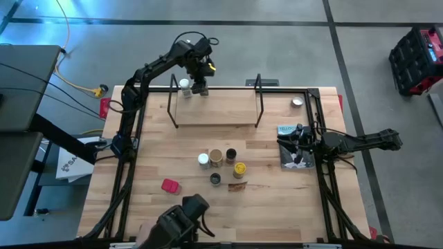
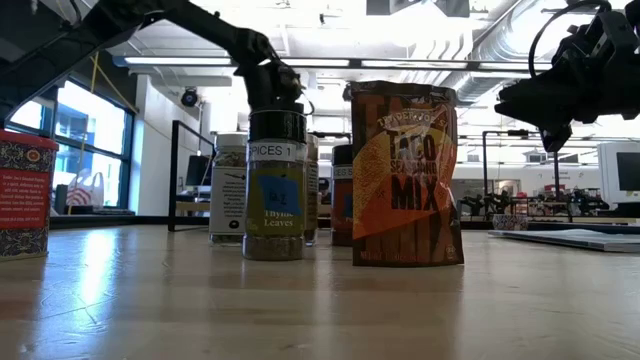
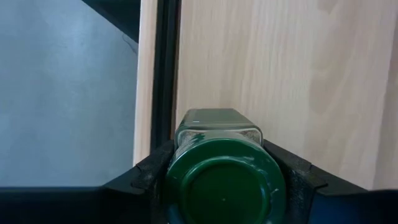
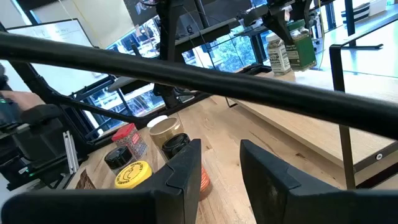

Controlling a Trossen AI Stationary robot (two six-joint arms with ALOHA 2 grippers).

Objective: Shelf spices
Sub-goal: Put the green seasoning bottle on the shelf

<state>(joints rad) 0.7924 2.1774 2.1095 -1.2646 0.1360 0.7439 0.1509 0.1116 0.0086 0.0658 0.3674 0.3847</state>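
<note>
Square glass green-lidded jar over pale, smooth-grained wooden shelf

A dark green lid tops the green jar, over the pale wood shelf. A white jar stands beside it. On the light wood counter: a red box, a yellow jar, an orange-and-brown taco mix packet.

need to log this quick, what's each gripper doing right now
Left gripper: opening around the green-lidded jar, over the shelf.
Right gripper: open, holding nothing, near the table's right edge.
</note>
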